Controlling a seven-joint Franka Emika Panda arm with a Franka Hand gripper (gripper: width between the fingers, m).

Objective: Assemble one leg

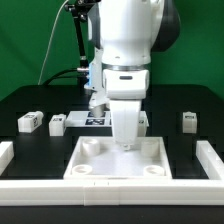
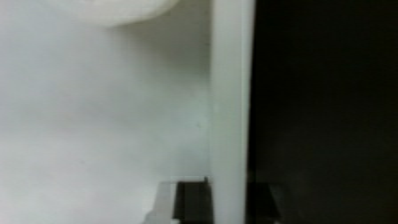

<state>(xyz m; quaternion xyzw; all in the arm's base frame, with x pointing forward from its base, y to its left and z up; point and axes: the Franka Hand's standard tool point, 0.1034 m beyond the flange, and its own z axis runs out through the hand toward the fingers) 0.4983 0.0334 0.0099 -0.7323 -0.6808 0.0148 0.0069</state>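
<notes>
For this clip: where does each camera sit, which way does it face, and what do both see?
Exterior view: off the arm, slightly above the table, facing the arm and the gripper on the panel; legs behind.
Wrist view: on the wrist, close against the panel's edge; dark blurred shapes may be fingers.
Shared: panel and black table.

Wrist view blurred, gripper (image 1: 125,143) tips indistinct, marker board (image 1: 92,119) partly hidden behind the arm (image 1: 128,45)

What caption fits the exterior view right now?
Panda arm's gripper closed on the far edge of the large white square panel with round corner sockets; three small white tagged leg blocks lie beyond it.
</notes>
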